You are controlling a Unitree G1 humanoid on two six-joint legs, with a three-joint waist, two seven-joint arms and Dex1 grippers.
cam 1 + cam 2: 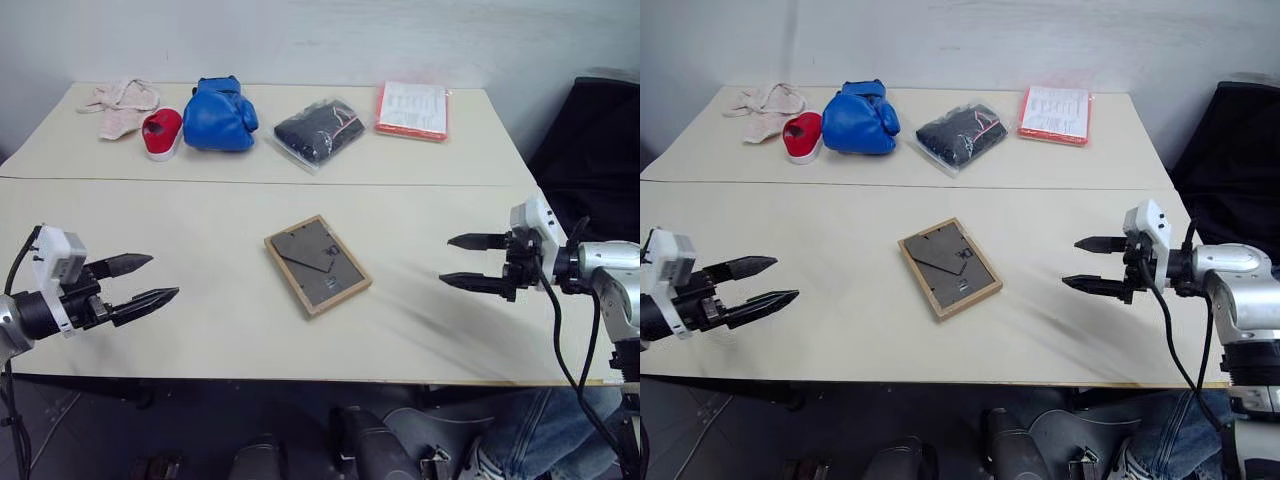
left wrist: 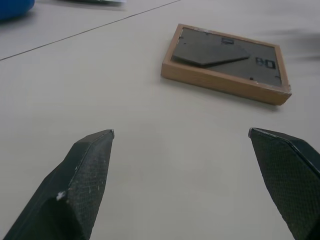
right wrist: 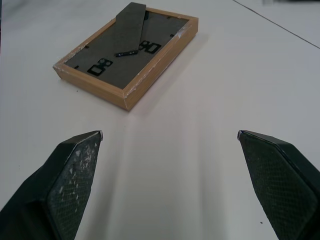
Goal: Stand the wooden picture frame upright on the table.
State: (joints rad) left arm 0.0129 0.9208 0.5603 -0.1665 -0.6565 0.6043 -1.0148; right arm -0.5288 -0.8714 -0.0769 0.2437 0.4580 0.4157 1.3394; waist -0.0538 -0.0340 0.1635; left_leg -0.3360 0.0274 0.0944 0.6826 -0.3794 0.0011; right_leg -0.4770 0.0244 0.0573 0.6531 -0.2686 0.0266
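The wooden picture frame (image 1: 317, 264) lies flat, face down, in the middle of the near slab of the cream table (image 1: 200, 230). Its dark back panel faces up with the easel stand folded flat against it. My left gripper (image 1: 147, 279) hovers open over the table's near left part, pointing toward the frame from well to its left. My right gripper (image 1: 462, 261) hovers open at the near right, pointing at the frame from the other side. Nothing sits between either pair of fingers. Both wrist views show the frame (image 2: 226, 62) (image 3: 127, 55) ahead of the open fingertips.
Along the far slab lie a beige cloth (image 1: 120, 103), a red and white shoe (image 1: 160, 133), a blue boxing glove (image 1: 219, 114), a bagged black item (image 1: 318, 130) and a red-edged packet of papers (image 1: 412, 109). A dark chair (image 1: 595, 140) stands at the right.
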